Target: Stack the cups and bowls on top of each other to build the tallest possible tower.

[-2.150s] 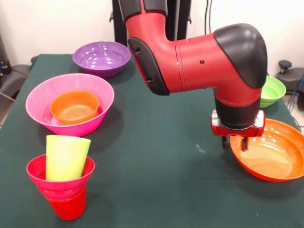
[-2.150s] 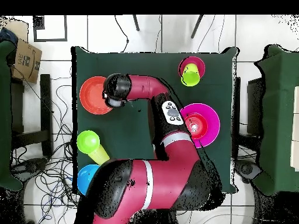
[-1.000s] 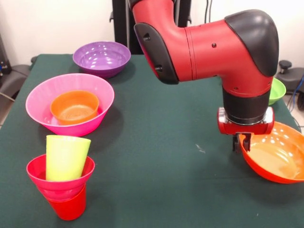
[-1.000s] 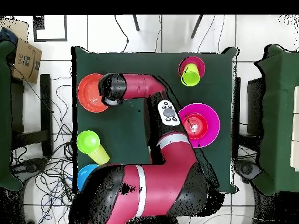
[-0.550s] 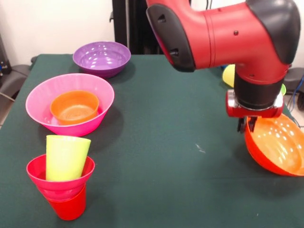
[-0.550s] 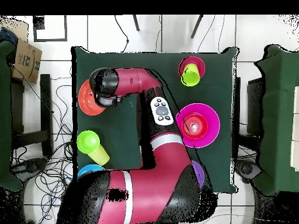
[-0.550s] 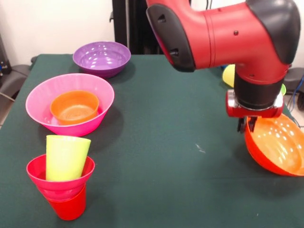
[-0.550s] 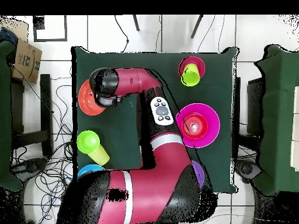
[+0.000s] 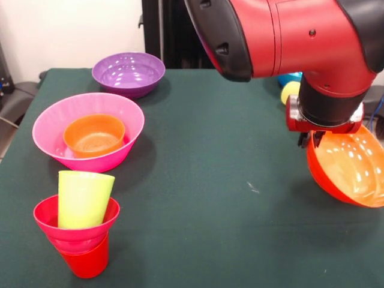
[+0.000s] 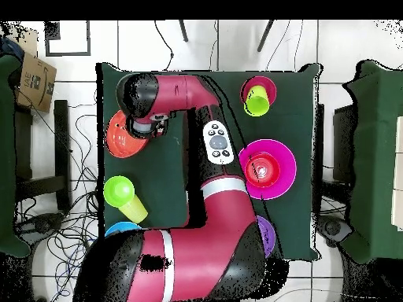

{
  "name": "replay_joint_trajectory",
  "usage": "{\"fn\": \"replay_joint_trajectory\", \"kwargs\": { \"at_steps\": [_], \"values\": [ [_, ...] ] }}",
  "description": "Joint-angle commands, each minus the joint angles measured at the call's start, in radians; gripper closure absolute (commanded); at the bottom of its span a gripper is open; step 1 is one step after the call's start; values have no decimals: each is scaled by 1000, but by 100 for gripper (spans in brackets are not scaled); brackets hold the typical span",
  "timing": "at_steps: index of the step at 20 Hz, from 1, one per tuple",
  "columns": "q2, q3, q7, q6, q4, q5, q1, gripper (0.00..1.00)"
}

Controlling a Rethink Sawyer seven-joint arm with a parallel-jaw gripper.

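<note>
My gripper is shut on the rim of the large orange bowl and holds it tilted above the table at the right; from overhead the bowl shows beside my wrist. The tower stands at the front left: a red cup, the small magenta bowl on it, and the pale yellow cup leaning inside. It also shows in the overhead view. The large pink bowl holds the small orange bowl. The purple bowl sits at the back.
In the overhead view the ribbed green bowl, the lime green cup and the blue bowl lie along the left side, near the table's left edge. My arm covers much of the table's middle.
The gripper has lifted the large orange bowl off the table. The bowl now hangs tilted from the gripper and has risen with the arm, staying near the same spot. The other pieces have not moved.
</note>
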Motion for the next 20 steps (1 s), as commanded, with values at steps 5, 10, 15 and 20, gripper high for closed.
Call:
{"fn": "replay_joint_trajectory", "kwargs": {
  "at_steps": [5, 10, 15, 20],
  "values": [
    [42, 33, -83, 94, -128, -33, -8, 100],
    [-11, 31, -161, 61, -41, -39, -49, 100],
    [-5, 57, -293, 66, 0, -36, -158, 100],
    [15, 85, -389, 169, -26, -51, -237, 100]
  ]
}}
